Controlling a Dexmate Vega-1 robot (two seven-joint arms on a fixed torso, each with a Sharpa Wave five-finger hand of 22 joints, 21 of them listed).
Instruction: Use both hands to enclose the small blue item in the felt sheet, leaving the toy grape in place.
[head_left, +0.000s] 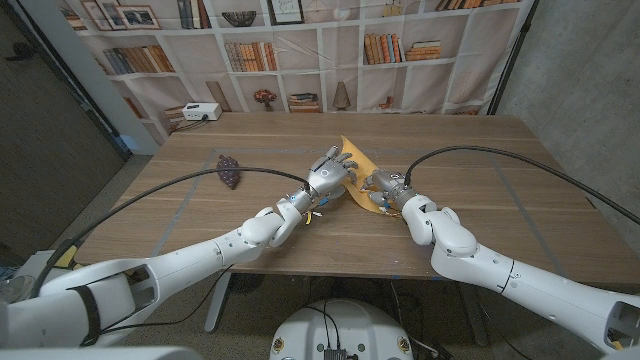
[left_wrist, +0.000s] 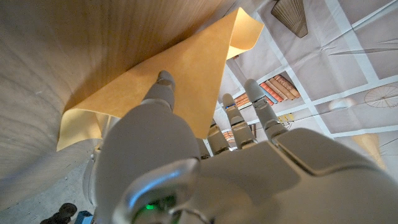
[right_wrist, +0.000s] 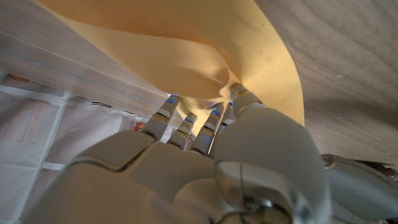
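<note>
**Two hands on the yellow felt**

Two white robot arms reach in over the brown wooden desk (head_left: 480, 170). Both hands meet at a soft yellow-orange felt sheet (head_left: 352, 160) that lies near the middle of the desk.

The left hand (head_left: 330, 172) is at the left edge of the felt sheet, above the desk. Its thumb is against the raised felt, and the other fingers reach past the sheet's edge. One corner of the sheet (left_wrist: 245, 25) is folded up and over. I cannot tell if this hand grips the felt or just pushes on it.

The right hand (head_left: 385, 188) is just beside the left hand, at the near edge of the sheet. In the right wrist view its fingers (right_wrist: 239, 99) are bunched up against the felt (right_wrist: 205, 56), and the felt is lifted and puckered where they touch it. It looks like this hand pinches the sheet.

A tiny bit of blue shows between the right hand's fingers, under the lifted felt. It is too small to be sure it is the small blue item. In the head view the blue item is hidden.

The dark purple toy grape bunch (head_left: 229, 171) lies on the desk, off to the left of the hands and well apart from the felt. Nothing touches it.

A small white box (head_left: 202, 112) sits at the far left corner of the desk. Behind the desk hangs a backdrop with printed bookshelves (head_left: 300, 50).
</note>
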